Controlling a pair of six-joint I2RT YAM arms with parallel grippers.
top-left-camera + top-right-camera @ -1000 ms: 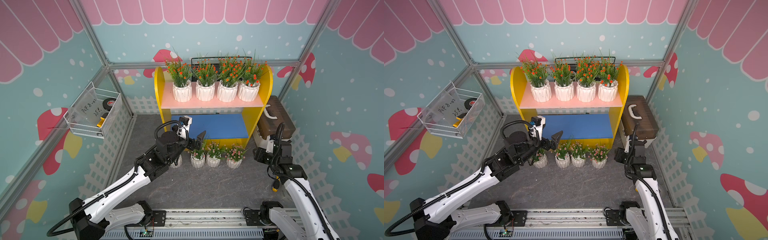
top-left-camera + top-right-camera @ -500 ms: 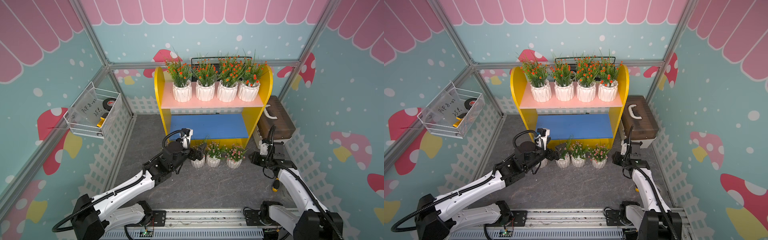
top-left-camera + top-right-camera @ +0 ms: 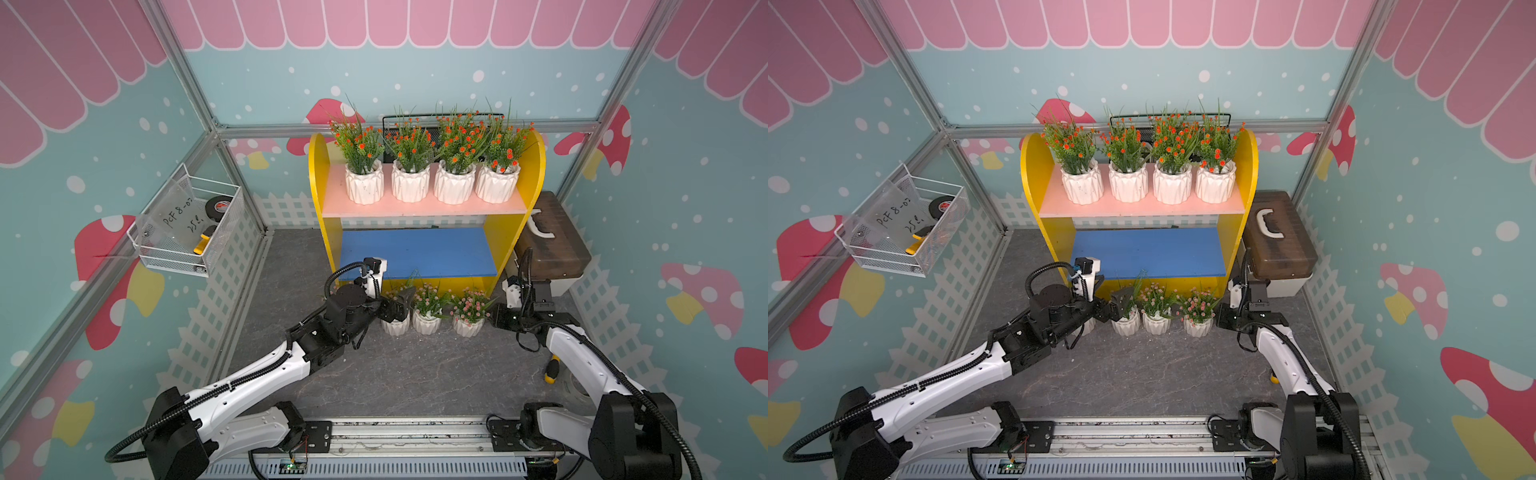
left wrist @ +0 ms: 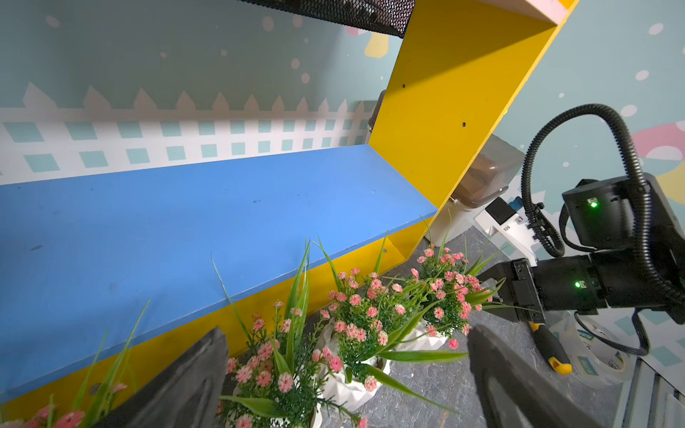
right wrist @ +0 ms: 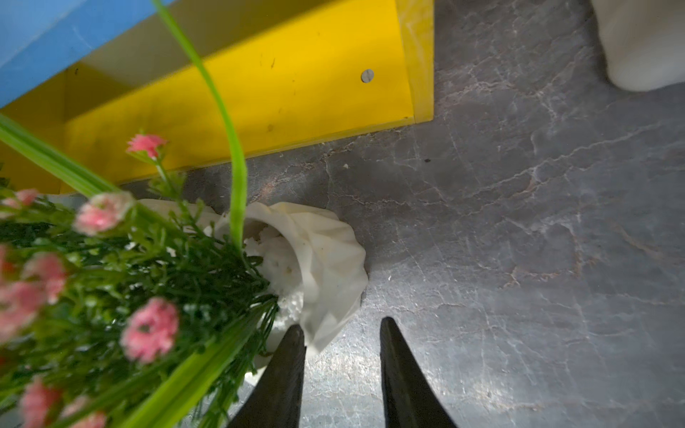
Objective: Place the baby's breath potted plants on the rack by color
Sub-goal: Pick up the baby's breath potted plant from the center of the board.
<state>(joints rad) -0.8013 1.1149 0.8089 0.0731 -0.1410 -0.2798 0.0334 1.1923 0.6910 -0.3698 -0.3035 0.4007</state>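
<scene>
Rack: The two-tier rack with yellow rounded side panels (image 3: 320,187) stands at the back of the grey marbled worktop (image 3: 395,374). Its pink upper board (image 3: 415,210) carries four white ribbed pots of orange-red flowers (image 3: 453,187). Its blue lower board (image 3: 415,253) is bare.
Pink row: Three white ribbed pots of pale pink flowers (image 3: 426,322) stand on the worktop just in front of the rack's foot. A fourth shows only in part beneath the left arm.
Change, left: A second ago your left claw (image 4: 346,333) hung level with the rack's lower board. It has come down into the row. It stands spread wide, one jaw either side of a pink plant (image 4: 281,378) towards the rack's left panel, and has hold of nothing.
Change, right: Your right claw (image 5: 341,324) has travelled in from beside the rack's right panel to the pink pot at that end of the row (image 5: 333,266). Its jaws have narrowed to a small gap. Bare worktop shows between them, and one fingertip (image 5: 293,341) lies against the pot's rim. Nothing is gripped.
Meaning: The orange half looks finished. Both arms appear set to start the pink pots for the lower board, but neither grip is made.
Caution: The right claw sits off to the pot's side. If it closes there, expect a rim pinch or a miss.
</scene>
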